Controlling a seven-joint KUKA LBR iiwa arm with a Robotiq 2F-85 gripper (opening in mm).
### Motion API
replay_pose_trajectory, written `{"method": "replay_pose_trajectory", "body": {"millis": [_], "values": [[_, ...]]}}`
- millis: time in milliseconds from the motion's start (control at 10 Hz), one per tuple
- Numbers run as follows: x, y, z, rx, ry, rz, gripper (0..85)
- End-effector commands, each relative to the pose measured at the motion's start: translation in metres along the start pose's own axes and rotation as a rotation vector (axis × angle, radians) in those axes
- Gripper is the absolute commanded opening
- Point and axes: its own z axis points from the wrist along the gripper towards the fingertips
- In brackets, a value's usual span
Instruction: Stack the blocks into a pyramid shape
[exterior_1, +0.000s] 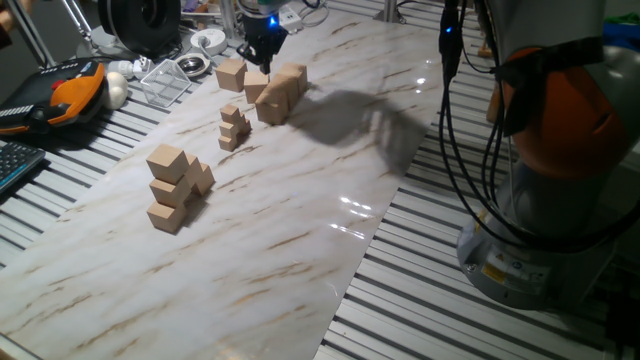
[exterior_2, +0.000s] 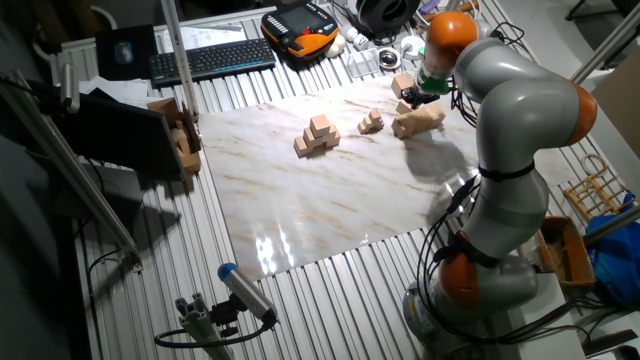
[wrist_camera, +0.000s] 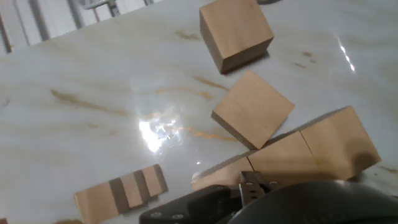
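Several tan wooden blocks lie at the far end of the marble desk, and I see my tool hanging just above them. From one fixed view, one block stands alone at the left of the tool, a second one sits just under the tool, and a row of blocks lies beside it, touching or almost touching it; I cannot tell which. In the hand view the lone block is at the top, the second block is turned at an angle in the middle, and the row runs along the lower right, with the corner of the angled block meeting it. The dark body of the tool fills the bottom edge of that view, and its fingers are pressed together; nothing seems to be held. A small pile of much smaller cubes stands nearer to the middle of the desk, a small gap away from the large blocks. Closer to the camera there is a stepped pile of tan cubes, with one cube on top. In the other fixed view this pile looks wider at its base. An orange and black pendant rests on the slatted surface beside the desk, near a keyboard.
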Motion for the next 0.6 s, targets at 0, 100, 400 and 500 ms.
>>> {"method": "replay_pose_trajectory", "body": {"millis": [0, 100, 400, 500], "values": [[0.0, 0.0, 0.0, -0.079, -0.002, -0.468, 0.0], [0.0, -0.001, 0.0, -0.079, 0.004, -0.465, 0.0], [-0.002, -0.008, -0.001, -0.071, 0.004, -0.445, 0.0], [-0.002, -0.012, 0.0, -0.073, 0.005, -0.431, 0.0]]}}
